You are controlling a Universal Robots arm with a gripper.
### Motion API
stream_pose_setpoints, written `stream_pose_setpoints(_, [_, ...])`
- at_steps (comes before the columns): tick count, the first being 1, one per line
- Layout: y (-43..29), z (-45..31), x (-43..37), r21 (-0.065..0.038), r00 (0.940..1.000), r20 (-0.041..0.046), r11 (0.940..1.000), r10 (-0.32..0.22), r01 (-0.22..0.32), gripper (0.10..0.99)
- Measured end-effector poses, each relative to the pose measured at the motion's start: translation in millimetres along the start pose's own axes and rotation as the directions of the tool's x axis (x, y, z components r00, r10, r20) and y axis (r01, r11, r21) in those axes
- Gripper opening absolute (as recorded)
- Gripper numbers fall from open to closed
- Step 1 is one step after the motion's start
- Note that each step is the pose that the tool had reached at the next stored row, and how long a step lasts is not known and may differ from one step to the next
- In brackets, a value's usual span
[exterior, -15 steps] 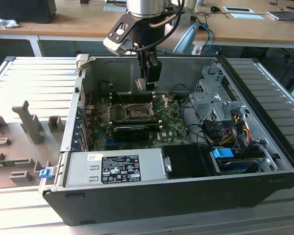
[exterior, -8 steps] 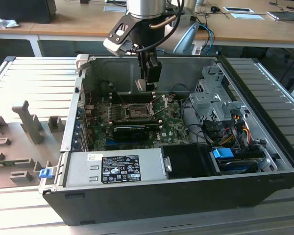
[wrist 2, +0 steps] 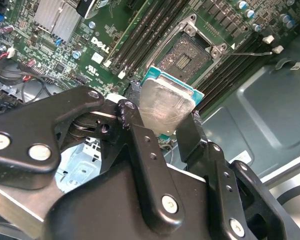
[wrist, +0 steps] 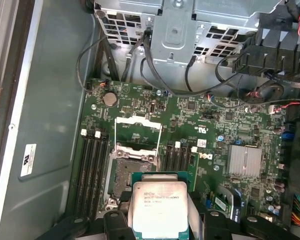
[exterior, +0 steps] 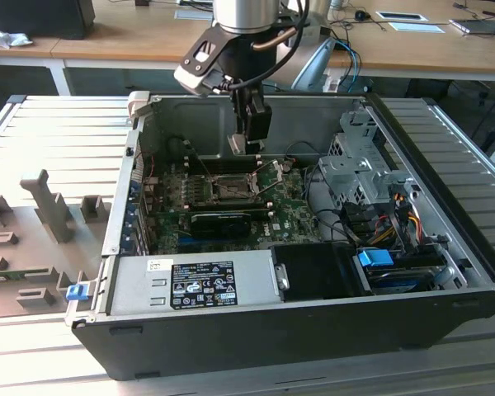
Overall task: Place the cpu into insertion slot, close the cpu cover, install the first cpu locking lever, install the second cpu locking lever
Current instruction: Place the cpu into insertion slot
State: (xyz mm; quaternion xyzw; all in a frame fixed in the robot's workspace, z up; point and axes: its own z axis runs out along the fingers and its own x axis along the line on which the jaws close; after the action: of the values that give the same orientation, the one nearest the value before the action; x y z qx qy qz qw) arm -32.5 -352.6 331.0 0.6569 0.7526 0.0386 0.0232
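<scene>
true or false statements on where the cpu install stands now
1. The black gripper is shut on the small silvery-grey square cpu. True.
2. The cpu sits in the square black insertion slot. False: the slot's pin field is bare; the cpu is held off it.
3. The dull silver windowed cpu cover is closed over the slot. False: it stands open.
4. The green motherboard lies inside an open dark computer case. True.

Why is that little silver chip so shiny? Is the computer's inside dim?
Second wrist view: pale glare streaks the small silvery-grey square chip in the black pincer; first wrist view: evenly lit; exterior view: the black computer case shades its interior.
</scene>
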Motion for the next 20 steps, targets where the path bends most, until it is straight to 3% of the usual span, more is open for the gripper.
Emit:
stream_pose_setpoints(11, [-0.3,3.3,0.0,0.000,1.0000,0.0006,1.0000,0.006,-0.006,0.529])
stream_pose_setpoints(18, [-0.9,9.9,-0.1,-0.002,0.9944,0.0097,0.9944,0.105,-0.105,0.529])
stream_pose_setpoints(20, [-1.1,11.8,-0.2,-0.002,0.9937,0.0138,0.9938,0.112,-0.112,0.529])
